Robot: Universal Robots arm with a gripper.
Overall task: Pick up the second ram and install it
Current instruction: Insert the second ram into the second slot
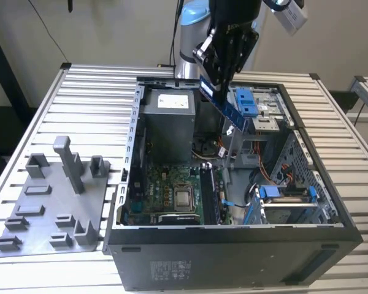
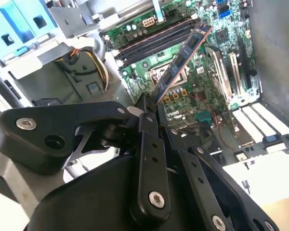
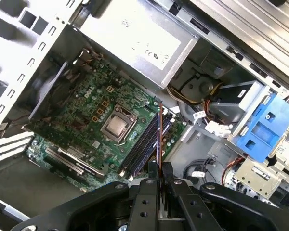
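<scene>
Black end effector (image 1: 216, 81) is clenched on the ram (image 1: 228, 109), holding it tilted in mid-air above the open case (image 1: 233, 260). A green motherboard (image 1: 170, 184) lies inside the case, below the ram.

Open computer case (image 1: 233, 257) on slatted table (image 1: 92, 92), grey plastic tray (image 1: 40, 229) just beside it

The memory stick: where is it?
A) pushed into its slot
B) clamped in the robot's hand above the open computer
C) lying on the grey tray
B: the hand grips the memory stick in the air, tilted, over the open computer case.
</scene>
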